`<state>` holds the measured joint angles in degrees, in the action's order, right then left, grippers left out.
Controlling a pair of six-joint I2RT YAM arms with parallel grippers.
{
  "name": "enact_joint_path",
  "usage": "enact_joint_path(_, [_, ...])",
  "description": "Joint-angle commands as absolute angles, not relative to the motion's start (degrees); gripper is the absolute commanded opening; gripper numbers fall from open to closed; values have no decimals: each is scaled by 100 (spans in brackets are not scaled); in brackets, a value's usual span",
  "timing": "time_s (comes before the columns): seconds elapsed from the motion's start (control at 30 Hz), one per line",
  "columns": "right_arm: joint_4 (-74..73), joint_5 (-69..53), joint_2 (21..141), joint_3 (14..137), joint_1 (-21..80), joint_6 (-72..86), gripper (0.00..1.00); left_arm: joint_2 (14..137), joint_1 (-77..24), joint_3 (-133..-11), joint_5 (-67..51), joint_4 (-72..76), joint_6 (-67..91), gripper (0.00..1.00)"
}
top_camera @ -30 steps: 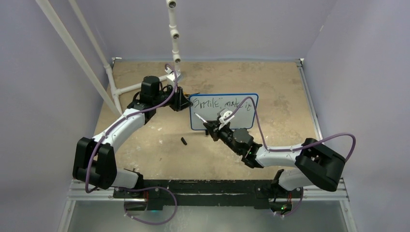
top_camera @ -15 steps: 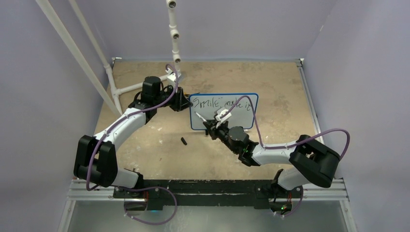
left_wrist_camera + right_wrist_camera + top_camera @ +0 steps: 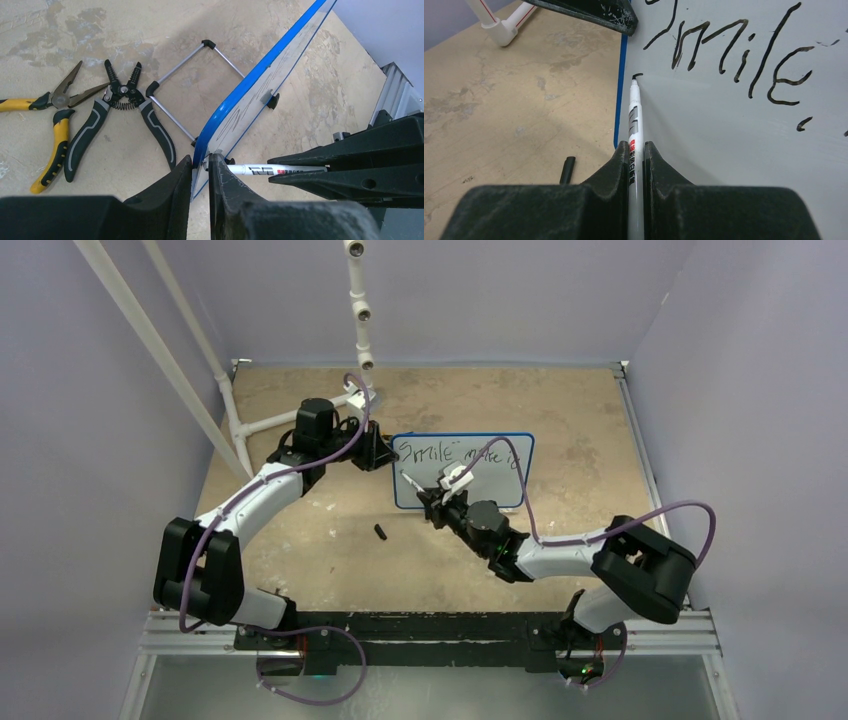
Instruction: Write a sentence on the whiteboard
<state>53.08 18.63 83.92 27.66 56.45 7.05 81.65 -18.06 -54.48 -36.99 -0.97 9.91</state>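
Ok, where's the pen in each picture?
Top view: pen in the middle, over the left of the board.
Left wrist: pen low, right of centre, lying sideways.
Right wrist: pen in the centre, pointing up, tip against the board.
Match them by the board's blue edge, right beside the pen's tip.

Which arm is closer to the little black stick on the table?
Right. The right gripper holds the marker just beyond the black stick; the left gripper clamps the whiteboard edge, farther back.

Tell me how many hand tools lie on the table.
2. Yellow-handled pliers at far left and black wire strippers beside them, both behind the whiteboard. Others may be hidden.
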Motion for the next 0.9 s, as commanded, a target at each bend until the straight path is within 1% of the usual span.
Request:
enact_joint_path(0.0, [5248,2051,8454,3014,5665,699,0,8147,-1833,-5482,-3787,61,1039,16])
enact_joint_path(0.43, [5017,2047,8437,2982,5676,840,0,8121,-1831,-5476,-3771,62,1028,15])
enact_joint_path(0.87, [5032,2311,8066,2740,5686,840,0,8095,-1833,-5479,-3753,53,1029,15])
